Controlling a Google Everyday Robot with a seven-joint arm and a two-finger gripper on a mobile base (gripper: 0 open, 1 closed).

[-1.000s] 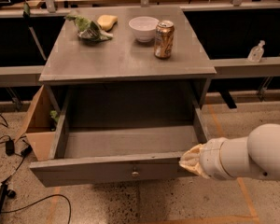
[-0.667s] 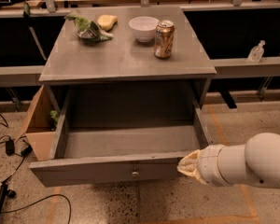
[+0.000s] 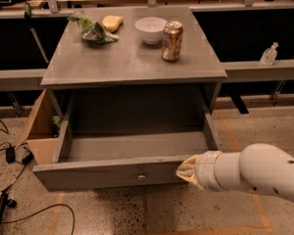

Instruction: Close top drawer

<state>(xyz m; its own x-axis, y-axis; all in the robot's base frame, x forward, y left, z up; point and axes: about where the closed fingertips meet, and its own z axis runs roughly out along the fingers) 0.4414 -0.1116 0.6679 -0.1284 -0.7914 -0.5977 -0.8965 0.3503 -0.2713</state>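
Note:
The top drawer (image 3: 108, 173) is a wide grey wooden drawer, pulled far out of the grey cabinet (image 3: 132, 62), and its inside shows empty. A small round metal knob (image 3: 141, 176) sits at the centre of its front panel. My gripper (image 3: 185, 170) comes in from the lower right on a white arm (image 3: 255, 173). Its tip is against the right part of the drawer's front panel, to the right of the knob.
On the cabinet top stand a soda can (image 3: 172, 41), a white bowl (image 3: 151, 29), a yellow sponge (image 3: 112, 22) and a green crumpled bag (image 3: 93, 31). A cardboard box (image 3: 39, 126) stands left of the cabinet. Cables (image 3: 10, 155) lie on the floor at left.
My gripper has moved left along the drawer's front, from its right end towards the knob. The drawer stays pulled out.

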